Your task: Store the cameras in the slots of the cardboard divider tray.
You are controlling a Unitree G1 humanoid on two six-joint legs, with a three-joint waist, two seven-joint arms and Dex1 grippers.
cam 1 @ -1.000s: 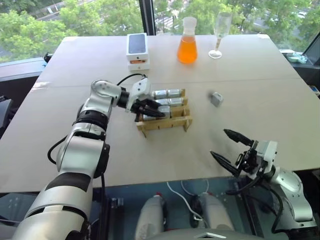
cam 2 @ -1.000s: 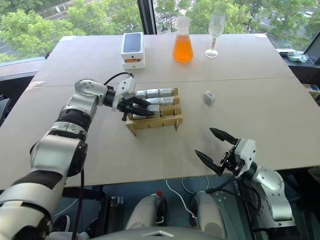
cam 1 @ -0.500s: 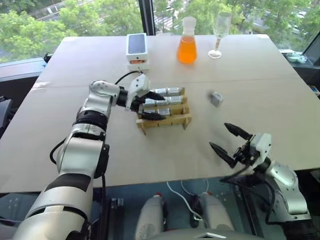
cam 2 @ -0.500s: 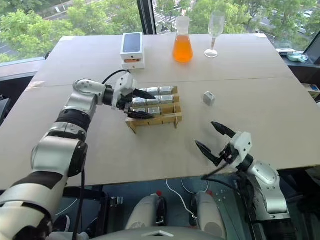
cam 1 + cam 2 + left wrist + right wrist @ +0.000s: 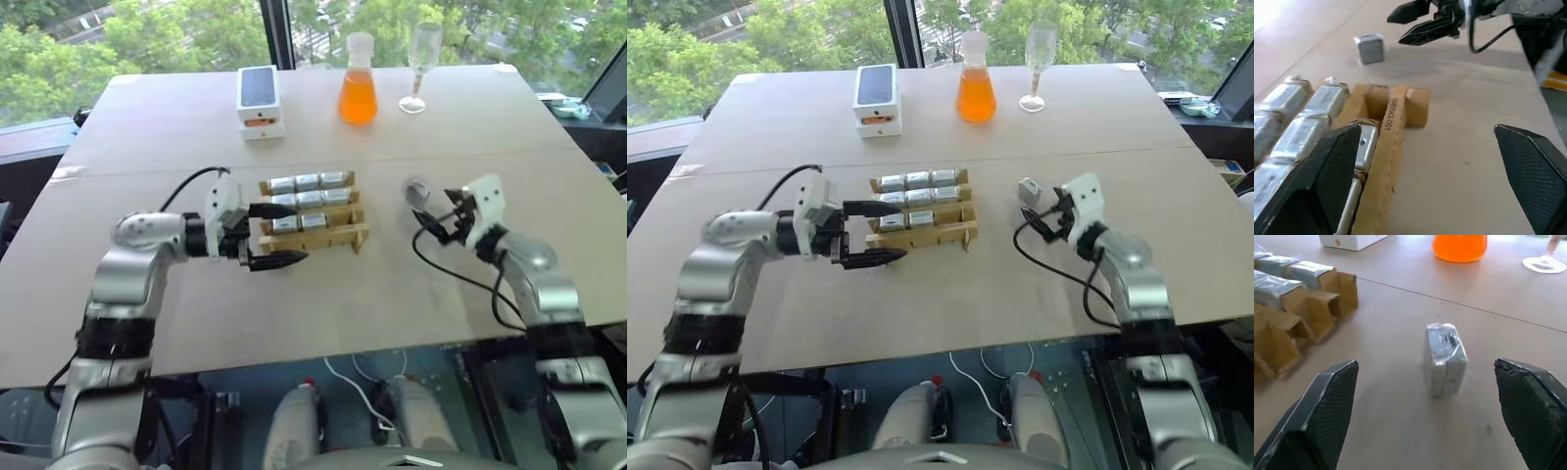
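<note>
1. Loose camera [image 5: 1445, 357] stands on the table [image 5: 294, 304], right of the cardboard divider tray [image 5: 312, 211] and well apart from it. It sits just beyond the right gripper [image 5: 431, 223], in line with the gap between the fingers, not touched.
2. Tray near mid-table; silver cameras [image 5: 308, 200] fill its slots in rows, all but the near row's right slot. Left gripper [image 5: 272, 236] just left of the tray's near-left corner, clear of it.
3. Right gripper: jaws spread wide, empty. Forearm reaches in from the right, pointing left and roughly level.
4. Left gripper: jaws wide apart, empty. Arm bent at the elbow, forearm low over the table, pointing right.
5. Writing: printed digits along one tray strip, too small to read. White phone box [image 5: 259, 101], orange flask [image 5: 358, 80], wine glass [image 5: 420, 67] at the far edge.
</note>
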